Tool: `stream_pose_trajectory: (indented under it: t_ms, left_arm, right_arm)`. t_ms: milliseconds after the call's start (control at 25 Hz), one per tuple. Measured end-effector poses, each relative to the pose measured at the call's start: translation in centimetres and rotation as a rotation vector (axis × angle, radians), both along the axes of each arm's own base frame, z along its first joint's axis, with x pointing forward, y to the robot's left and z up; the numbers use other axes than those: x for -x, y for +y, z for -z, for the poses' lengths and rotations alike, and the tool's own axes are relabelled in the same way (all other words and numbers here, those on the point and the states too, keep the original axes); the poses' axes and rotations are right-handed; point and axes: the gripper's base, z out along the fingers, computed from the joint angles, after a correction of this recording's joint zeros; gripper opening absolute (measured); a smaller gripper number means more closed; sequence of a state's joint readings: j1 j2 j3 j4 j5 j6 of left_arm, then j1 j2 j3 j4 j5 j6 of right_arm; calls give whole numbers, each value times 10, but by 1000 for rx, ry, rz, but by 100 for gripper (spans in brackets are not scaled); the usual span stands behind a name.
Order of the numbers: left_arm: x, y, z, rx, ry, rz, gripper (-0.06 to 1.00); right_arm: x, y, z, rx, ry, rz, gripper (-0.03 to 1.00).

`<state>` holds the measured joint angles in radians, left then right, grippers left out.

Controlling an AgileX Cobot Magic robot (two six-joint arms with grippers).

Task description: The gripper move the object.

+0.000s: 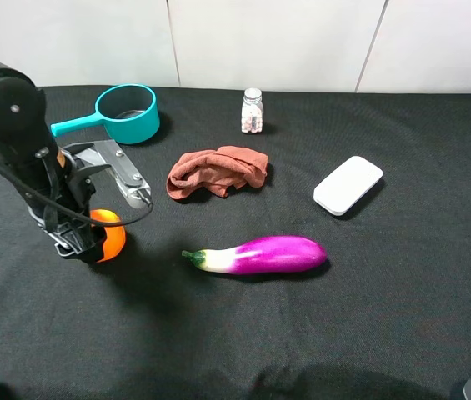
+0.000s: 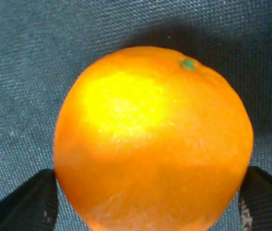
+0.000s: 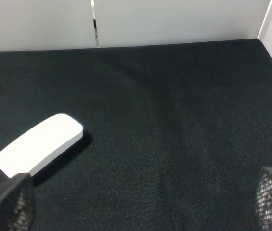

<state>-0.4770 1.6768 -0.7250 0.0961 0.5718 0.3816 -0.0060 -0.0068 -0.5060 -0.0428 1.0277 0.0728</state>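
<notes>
The left tool (image 1: 93,242) grips the orange (image 1: 112,235) at the left side of the table (image 1: 385,317), with its arm angled steeply downward. The orange is round, with no long axis, and its green stem scar faces up toward the left wrist cam. The right tool (image 3: 140,202) is spread wide and empty.

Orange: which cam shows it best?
Left wrist: the orange fills the frame, stem end clear. Exterior high shows it half hidden behind the left arm. Right wrist doesn't show it.

The left end effector (image 1: 95,240) is black, with silver metal brackets (image 1: 122,171) just above it and a black cable (image 1: 127,221) looping beside it.
</notes>
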Motion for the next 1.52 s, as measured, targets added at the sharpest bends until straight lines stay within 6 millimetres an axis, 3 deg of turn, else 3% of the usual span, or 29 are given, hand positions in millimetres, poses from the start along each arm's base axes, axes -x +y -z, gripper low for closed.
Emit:
stream_pose_trajectory:
  t_ms: [720, 1520]
  left_arm:
    - [-21, -11, 26, -19, 37, 2, 79]
    - [-28, -15, 25, -6, 18, -17, 76]
  right_arm:
    - [0, 0, 0, 0, 0, 0, 69]
    - [0, 0, 0, 0, 0, 0, 69]
